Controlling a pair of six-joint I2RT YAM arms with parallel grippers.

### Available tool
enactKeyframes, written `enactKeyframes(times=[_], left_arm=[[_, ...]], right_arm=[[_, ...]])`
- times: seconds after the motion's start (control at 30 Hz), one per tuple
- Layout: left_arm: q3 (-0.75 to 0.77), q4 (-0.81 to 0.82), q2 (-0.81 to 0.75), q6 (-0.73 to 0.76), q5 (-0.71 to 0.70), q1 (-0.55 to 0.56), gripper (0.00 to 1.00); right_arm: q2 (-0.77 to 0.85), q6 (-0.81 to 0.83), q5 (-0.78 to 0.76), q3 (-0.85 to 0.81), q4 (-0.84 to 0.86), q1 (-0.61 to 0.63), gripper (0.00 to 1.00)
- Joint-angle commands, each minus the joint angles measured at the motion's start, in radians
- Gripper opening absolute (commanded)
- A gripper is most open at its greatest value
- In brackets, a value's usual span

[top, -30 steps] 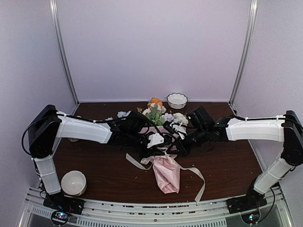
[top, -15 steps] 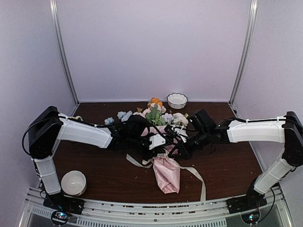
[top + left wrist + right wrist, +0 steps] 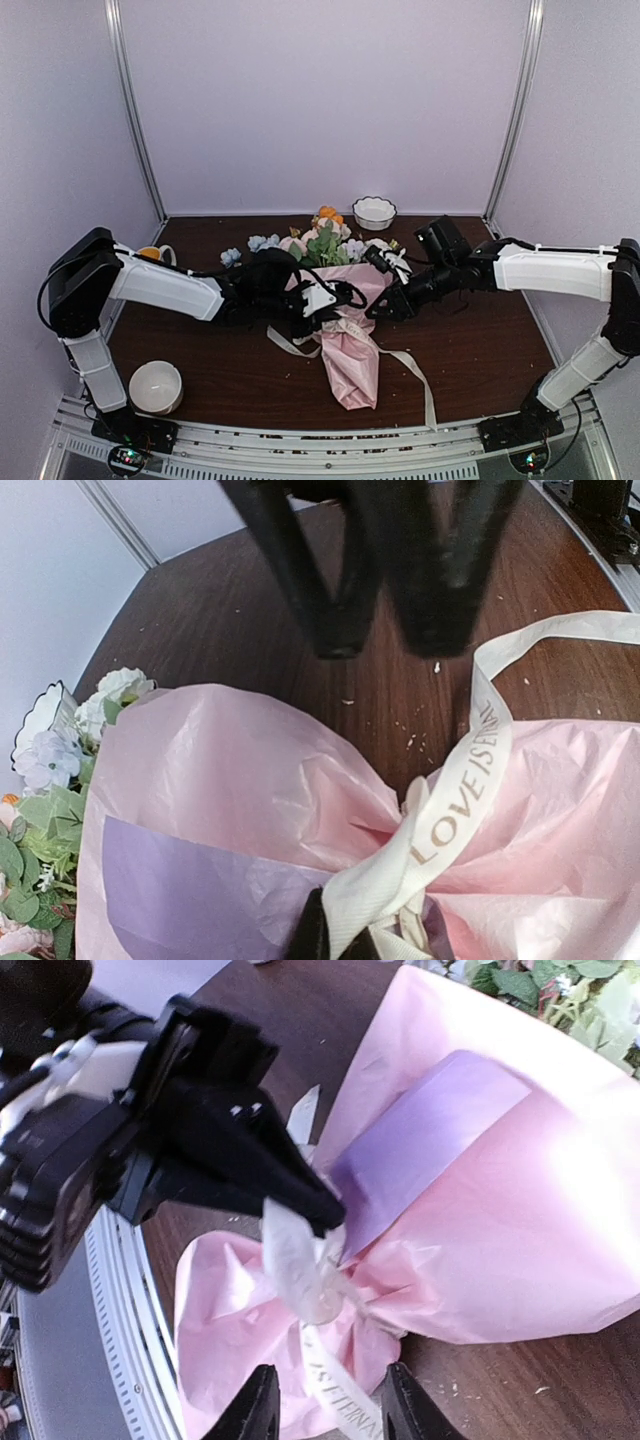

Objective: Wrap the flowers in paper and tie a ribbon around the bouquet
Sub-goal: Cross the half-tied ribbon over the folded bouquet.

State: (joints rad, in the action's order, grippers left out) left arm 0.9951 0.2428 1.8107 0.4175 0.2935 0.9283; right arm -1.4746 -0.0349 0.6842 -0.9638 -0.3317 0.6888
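The bouquet (image 3: 345,300) lies mid-table, its flowers (image 3: 322,240) pointing to the back and the pink-lilac paper (image 3: 352,365) pinched at the waist. The cream ribbon (image 3: 412,368) circles that waist and its tails trail on the wood. My left gripper (image 3: 332,312) is at the knot from the left, shut on a ribbon loop (image 3: 400,880). The left wrist view shows the left gripper (image 3: 345,942) pinching it. My right gripper (image 3: 380,308) hovers just right of the waist, open. In the right wrist view the right gripper (image 3: 328,1415) straddles a printed ribbon tail (image 3: 335,1395) without touching it.
A white scalloped bowl (image 3: 374,212) stands at the back behind the blooms. Another white bowl (image 3: 155,386) sits front left. A yellow cup (image 3: 148,254) peeks out behind the left arm. Metal posts (image 3: 135,110) flank the back corners, and a rail (image 3: 320,440) runs along the front.
My right gripper has opened, let go of the ribbon and drawn back to the right. The left gripper has pinched shut at the knot, and more of the paper cone shows.
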Motion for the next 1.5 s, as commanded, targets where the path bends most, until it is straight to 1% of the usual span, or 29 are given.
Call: enactKeyframes(times=[0.0, 0.1, 0.23, 0.37, 0.43, 0.53, 0.7, 0.83, 1.0, 1.27, 1.47], left_arm=[[-0.02, 0.099, -0.035, -0.021, -0.003, -0.005, 0.0], [-0.021, 0.111, -0.029, -0.023, -0.012, -0.006, 0.0], [-0.029, 0.125, -0.032, -0.033, -0.022, -0.007, 0.0], [-0.035, 0.138, -0.03, -0.038, -0.022, -0.008, 0.0], [-0.034, 0.13, -0.025, -0.04, -0.025, -0.01, 0.0], [-0.038, 0.129, -0.025, -0.047, -0.021, -0.014, 0.0], [-0.031, 0.114, -0.027, -0.046, -0.02, -0.017, 0.0], [-0.035, 0.107, -0.03, -0.045, -0.019, -0.022, 0.0], [-0.045, 0.11, -0.04, -0.062, 0.003, -0.031, 0.02], [-0.054, 0.115, -0.038, -0.083, 0.01, -0.041, 0.1], [-0.054, 0.136, -0.037, -0.103, 0.019, -0.047, 0.08]], right_arm=[[-0.088, -0.069, -0.095, -0.101, 0.06, -0.017, 0.34], [-0.202, -0.076, -0.077, -0.194, 0.043, -0.013, 0.31], [-0.282, -0.06, -0.039, -0.238, 0.043, -0.003, 0.28], [-0.328, -0.034, 0.076, -0.242, 0.065, 0.007, 0.26], [-0.328, -0.02, 0.132, -0.232, 0.08, 0.014, 0.25], [-0.318, -0.013, 0.171, -0.204, 0.115, 0.02, 0.25], [-0.312, 0.002, 0.185, -0.191, 0.104, 0.022, 0.22], [-0.281, -0.006, 0.198, -0.159, 0.134, 0.021, 0.22], [-0.242, -0.041, 0.19, -0.136, 0.181, 0.022, 0.23], [-0.254, -0.063, 0.176, -0.132, 0.192, 0.022, 0.25], [-0.271, -0.083, 0.135, -0.133, 0.199, 0.025, 0.24]])
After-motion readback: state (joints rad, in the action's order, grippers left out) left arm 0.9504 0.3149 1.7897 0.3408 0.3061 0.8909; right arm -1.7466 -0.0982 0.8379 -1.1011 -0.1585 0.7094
